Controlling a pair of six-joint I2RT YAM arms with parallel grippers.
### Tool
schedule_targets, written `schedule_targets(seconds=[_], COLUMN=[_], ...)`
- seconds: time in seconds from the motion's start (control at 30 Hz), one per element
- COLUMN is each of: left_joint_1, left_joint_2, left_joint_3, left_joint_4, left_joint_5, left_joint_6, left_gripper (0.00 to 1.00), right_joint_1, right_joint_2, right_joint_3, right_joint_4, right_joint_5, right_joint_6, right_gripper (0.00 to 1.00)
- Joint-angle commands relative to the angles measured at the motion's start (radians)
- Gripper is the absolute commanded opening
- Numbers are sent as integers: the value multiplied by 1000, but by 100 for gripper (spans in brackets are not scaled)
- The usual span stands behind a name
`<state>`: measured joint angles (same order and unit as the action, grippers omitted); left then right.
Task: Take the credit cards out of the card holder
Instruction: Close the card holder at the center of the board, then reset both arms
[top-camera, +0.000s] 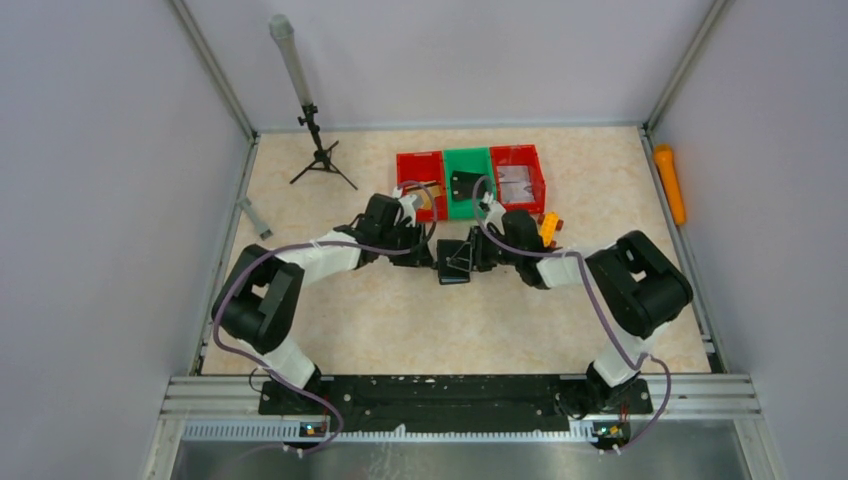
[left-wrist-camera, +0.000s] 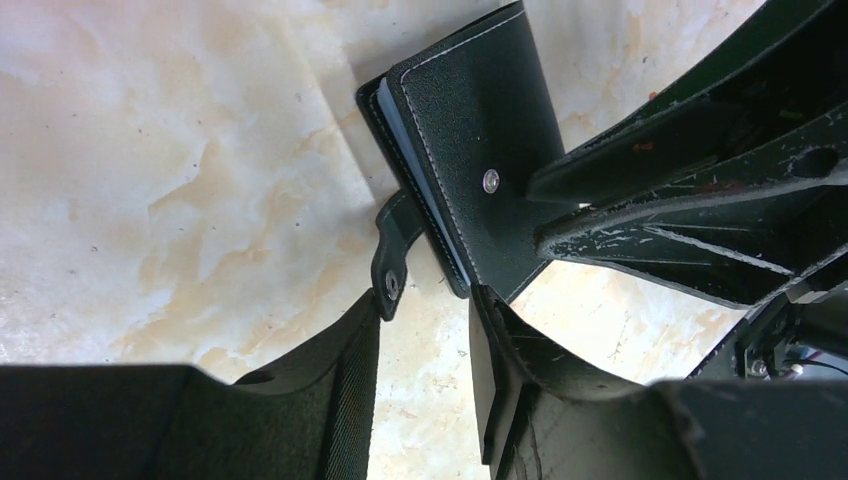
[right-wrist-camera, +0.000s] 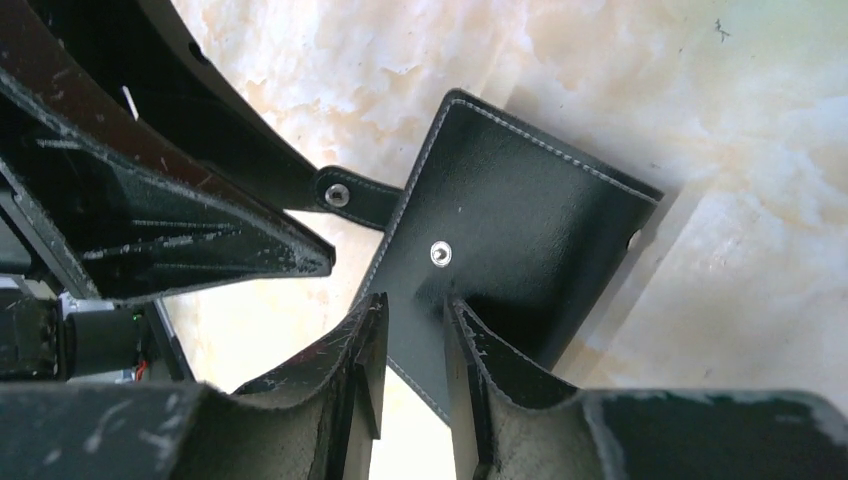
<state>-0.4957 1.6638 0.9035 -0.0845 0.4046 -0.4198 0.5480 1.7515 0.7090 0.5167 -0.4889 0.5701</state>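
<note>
The card holder (top-camera: 452, 263) is a flat black stitched wallet lying folded on the table between both grippers. In the left wrist view the card holder (left-wrist-camera: 470, 130) shows a snap stud, pale card edges along its side, and its loose closing tab (left-wrist-camera: 392, 283). My left gripper (left-wrist-camera: 425, 310) is open, with the tab touching its left fingertip. My right gripper (right-wrist-camera: 415, 310) is open a little, with both fingertips at the holder's cover (right-wrist-camera: 520, 220) beside the stud. In the top view the left gripper (top-camera: 437, 256) and right gripper (top-camera: 478, 254) flank the holder.
A red bin (top-camera: 420, 178), a green bin (top-camera: 467, 168) holding a small black case, and a second red bin (top-camera: 518, 172) stand just behind the grippers. A small tripod (top-camera: 320, 155) stands at the back left. An orange cylinder (top-camera: 670, 185) lies by the right wall.
</note>
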Motion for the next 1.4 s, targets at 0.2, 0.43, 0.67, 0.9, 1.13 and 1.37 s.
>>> schedule_targets(seconds=[0.2, 0.43, 0.67, 0.9, 1.13, 1.37], left_joint_1=[-17, -21, -34, -36, -37, -38], left_joint_2=[-153, -231, -198, -209, -216, -212], left_joint_3=[-40, -104, -80, -84, -85, -77], left_joint_4=[74, 184, 167, 166, 154, 135], left_joint_5=[-79, -26, -8, -20, -45, -70], left_joint_6=[41, 49, 51, 52, 47, 44], left_gripper=[42, 44, 43, 43, 43, 43], right_joint_1=[-26, -38, -46, -46, -48, -47], right_joint_2=[-107, 65, 0, -81, -40, 21], right_joint_3=[-86, -32, -30, 72, 177, 176], right_joint_4=[96, 18, -19, -147, -213, -216], right_joint_5=[26, 6, 51, 73, 136, 243], right_joint_6=[3, 38, 8, -35, -34, -42], right_gripper=[2, 0, 0, 0, 0, 0])
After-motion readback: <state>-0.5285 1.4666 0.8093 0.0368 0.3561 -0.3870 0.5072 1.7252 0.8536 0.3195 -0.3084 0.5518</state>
